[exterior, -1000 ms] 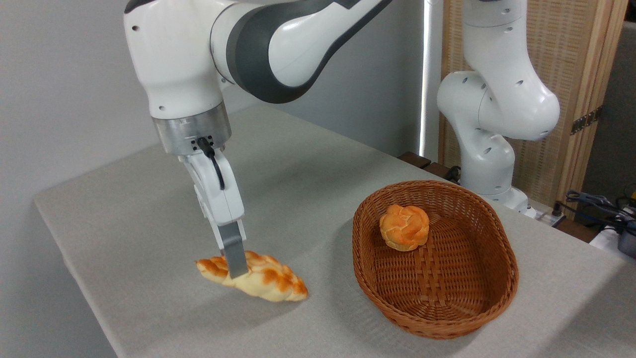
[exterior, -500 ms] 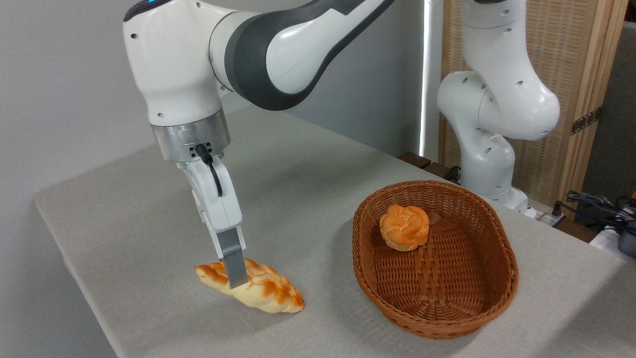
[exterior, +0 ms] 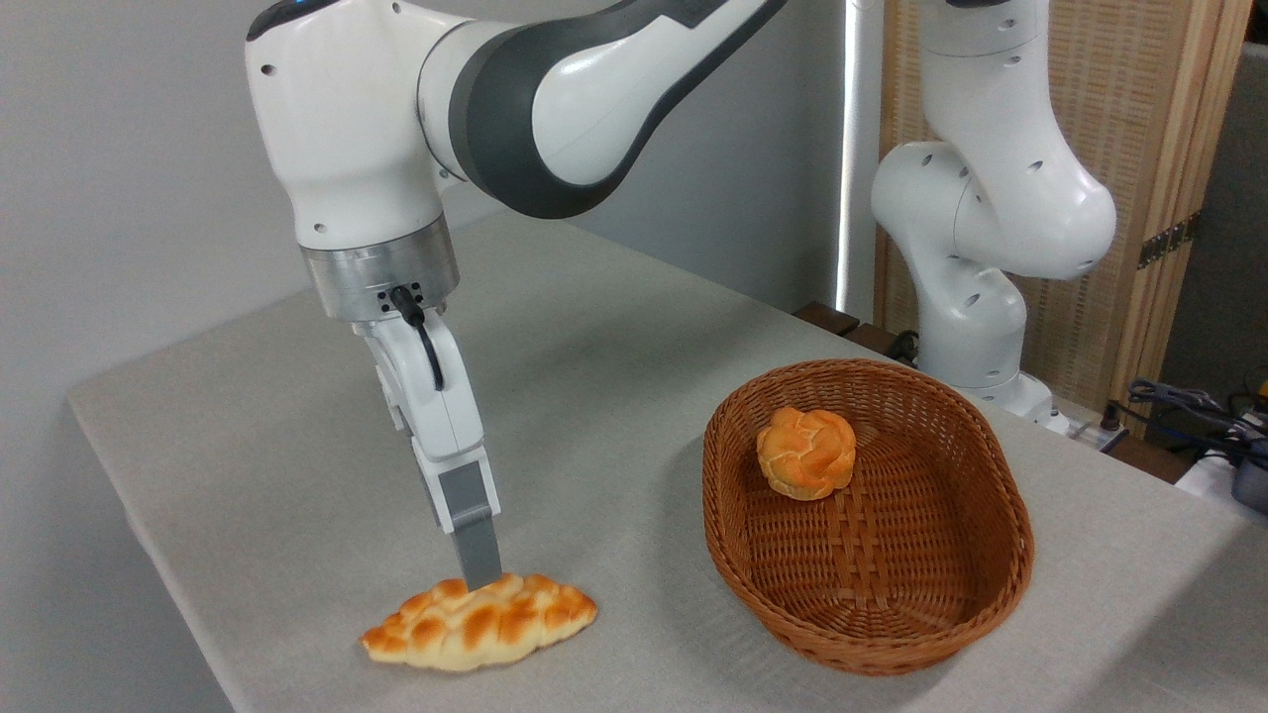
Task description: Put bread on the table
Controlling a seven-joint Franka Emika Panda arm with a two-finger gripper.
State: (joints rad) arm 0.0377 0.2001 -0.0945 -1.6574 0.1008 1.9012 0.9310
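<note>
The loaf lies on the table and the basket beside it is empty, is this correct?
Not quite. The loaf does lie on the table, but the basket is not empty: a bun sits in it, as the camera view shows.

bread (exterior: 478, 623) on table (exterior: 248, 416), left of basket (exterior: 872, 594)

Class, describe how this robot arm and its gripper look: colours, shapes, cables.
The arm has glossy white rounded shells with dark grey joint bands and a silver wrist ring. A black cable runs down the white gripper body, which ends in flat grey fingers.
</note>
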